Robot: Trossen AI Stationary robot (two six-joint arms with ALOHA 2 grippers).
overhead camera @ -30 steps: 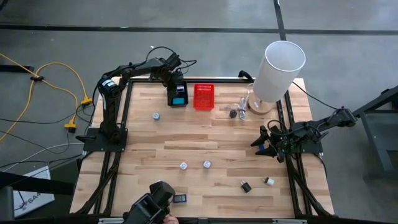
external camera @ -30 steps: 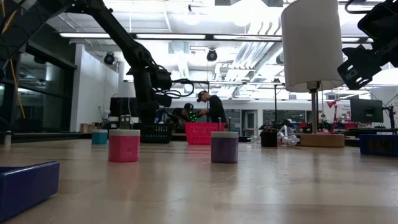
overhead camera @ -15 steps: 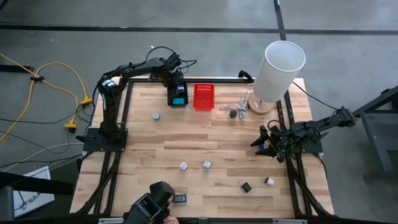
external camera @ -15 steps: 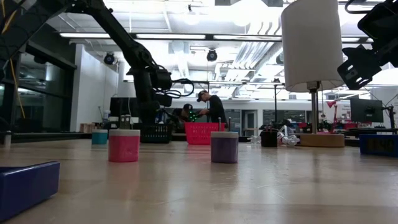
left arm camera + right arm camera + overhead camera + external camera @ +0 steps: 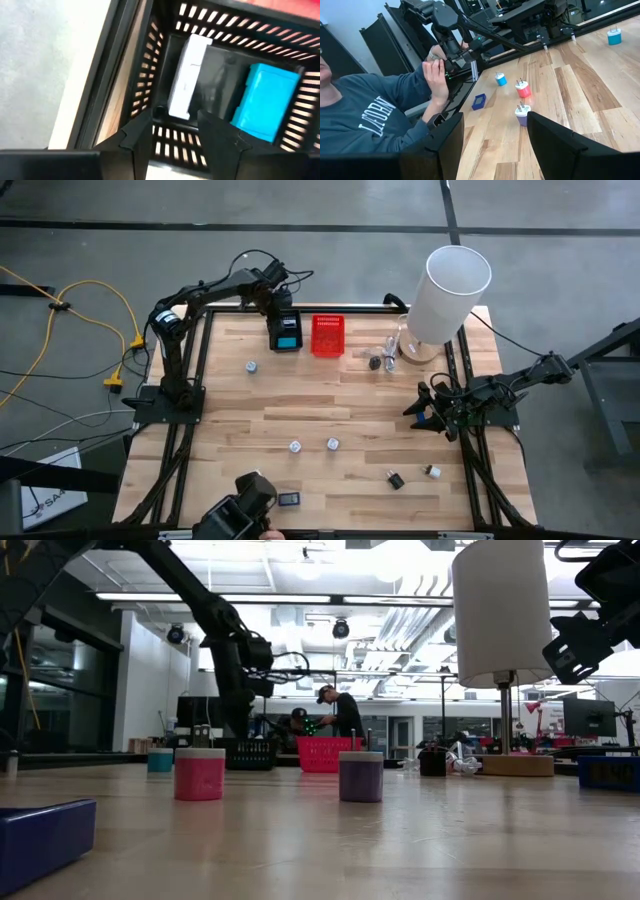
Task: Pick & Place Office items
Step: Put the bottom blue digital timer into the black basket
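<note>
My left gripper point(image 5: 274, 302) hangs open over the black mesh basket point(image 5: 285, 332) at the table's far side. In the left wrist view its fingers point(image 5: 175, 127) stand above the basket's wall. A white-blue bar point(image 5: 187, 75) and a teal piece point(image 5: 262, 100) lie on the basket floor, and the gripper touches neither. My right gripper point(image 5: 420, 408) waits open and empty at the table's right edge. Small white lumps point(image 5: 295, 446), point(image 5: 333, 444), point(image 5: 251, 366), a black clip point(image 5: 395, 479), a white piece point(image 5: 433, 471) and a black-framed tag point(image 5: 289, 499) lie on the wood.
A red mesh basket point(image 5: 327, 335) stands right of the black one. A tall white cylinder point(image 5: 448, 292) stands at the far right with clear and dark pieces point(image 5: 382, 355) beside its base. A person point(image 5: 375, 115) holds a dark device point(image 5: 240, 510) at the near edge.
My left gripper has risen a little above the black basket. The items in the basket and on the table have kept still.
</note>
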